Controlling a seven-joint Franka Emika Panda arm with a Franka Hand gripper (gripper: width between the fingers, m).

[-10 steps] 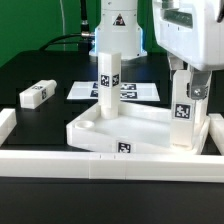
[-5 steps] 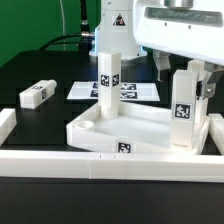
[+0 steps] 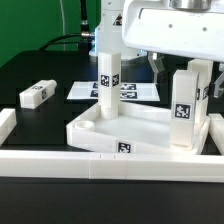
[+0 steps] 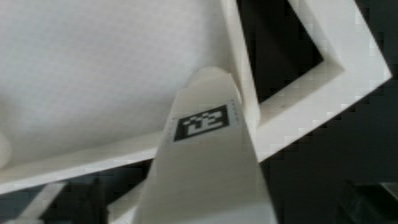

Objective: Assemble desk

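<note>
A long white plastic rail (image 3: 110,162) lies flat across the black surface (image 3: 40,125), closest to the exterior view's camera. Just behind it sits the big white plastic tray-shaped tabletop (image 3: 95,138). It has a raised rim all round and a small black-and-white square tag (image 3: 124,148) on its front wall.

From the middle of the tray, a tall white plastic near leg block (image 3: 185,105) stands upright at about three o'clock. It is in the tray's corner and has a tag on its front face. The tool (image 3: 178,56) hangs at twelve o'clock over this block, very near its top. Its fingers are mostly hidden, but it is open.

The wrist view looks down along the near leg block (image 4: 205,150), very close up. The tray's flat floor and rim lie below it.

A second white plastic far leg block (image 3: 110,70) stands upright at about eleven o'clock, in the tray's back corner. A third small white loose leg block (image 3: 35,95) lies on its side on the surface at about ten o'clock, well apart from the tray. The marker board (image 3: 85,92) lies flat past the tray at twelve o'clock, partly hidden by the far leg block. Farthest back stands the white robot arm (image 3: 118,25).
</note>
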